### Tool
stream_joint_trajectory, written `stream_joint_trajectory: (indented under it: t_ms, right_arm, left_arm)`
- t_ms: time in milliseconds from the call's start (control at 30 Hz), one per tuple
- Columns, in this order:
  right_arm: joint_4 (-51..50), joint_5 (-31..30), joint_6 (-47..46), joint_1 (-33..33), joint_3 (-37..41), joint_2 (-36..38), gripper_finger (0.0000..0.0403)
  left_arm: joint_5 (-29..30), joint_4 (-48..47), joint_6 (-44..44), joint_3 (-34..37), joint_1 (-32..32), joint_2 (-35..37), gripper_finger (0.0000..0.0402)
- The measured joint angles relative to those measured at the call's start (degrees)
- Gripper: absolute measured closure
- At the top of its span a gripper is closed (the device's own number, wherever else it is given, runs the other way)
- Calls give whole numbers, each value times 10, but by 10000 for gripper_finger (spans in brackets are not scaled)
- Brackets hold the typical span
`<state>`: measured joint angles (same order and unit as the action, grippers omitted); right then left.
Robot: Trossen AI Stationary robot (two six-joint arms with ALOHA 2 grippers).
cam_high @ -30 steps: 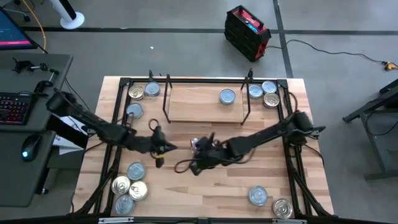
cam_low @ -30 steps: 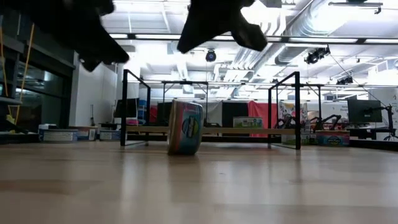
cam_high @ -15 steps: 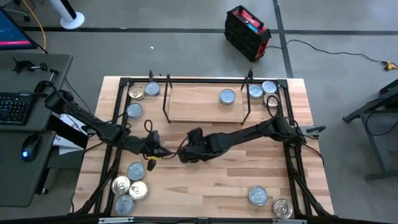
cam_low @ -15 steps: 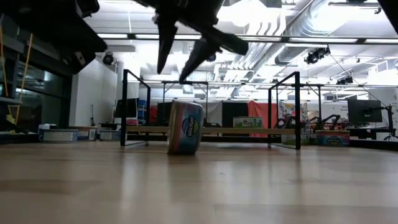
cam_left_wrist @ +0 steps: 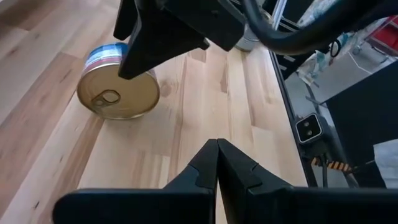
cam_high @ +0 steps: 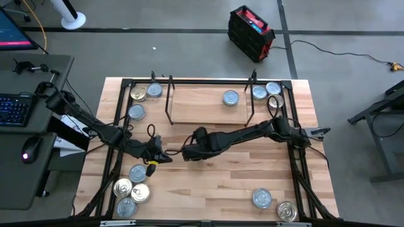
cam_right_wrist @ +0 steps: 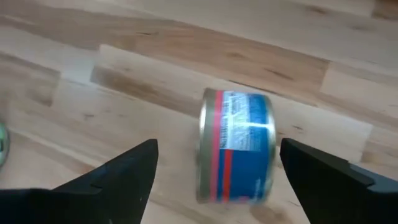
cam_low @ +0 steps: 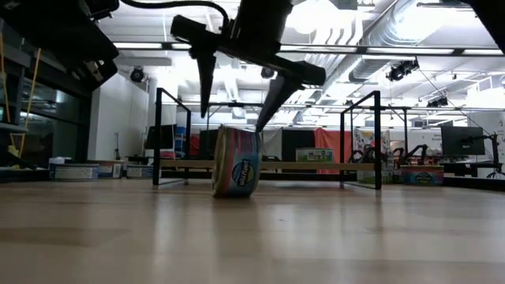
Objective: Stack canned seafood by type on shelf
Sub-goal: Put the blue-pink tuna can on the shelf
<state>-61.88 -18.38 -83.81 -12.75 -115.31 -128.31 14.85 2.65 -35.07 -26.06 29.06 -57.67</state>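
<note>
One canned seafood tin (cam_low: 235,162) stands on its edge on the tabletop, blue-and-red label around it and gold lid (cam_left_wrist: 118,94) facing my left gripper. My right gripper (cam_low: 235,110) hangs open just above it, pointing down, one finger to each side of the tin (cam_right_wrist: 236,146), without touching it. In the high view this gripper (cam_high: 189,152) hides the tin. My left gripper (cam_high: 162,155) is shut, a short way toward the table's left, also seen as my left gripper (cam_left_wrist: 217,163). The shelf (cam_high: 202,108) at the far middle carries one silver-blue tin (cam_high: 231,98).
Several tins lie near the left front corner (cam_high: 130,189), three at the far left (cam_high: 138,93), three at the far right (cam_high: 273,94), two at the near right (cam_high: 262,198). Black frame rails (cam_high: 117,120) run along the table's sides. Bare wood lies in front of the standing tin.
My right gripper has opened from shut, rolled about its wrist, and moved forward and down until its fingers straddle the standing tin from above. My left gripper has drawn back a little toward the table's left edge. The tin has stayed in place on its edge.
</note>
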Motion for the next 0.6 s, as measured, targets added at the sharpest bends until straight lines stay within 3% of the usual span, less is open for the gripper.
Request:
stream_joint_trajectory:
  t_ms: [600]
  right_arm:
    - [18,22,-1,5,0,-57,81]
  left_arm:
    - [2,6,-6,-9,-1,0,401]
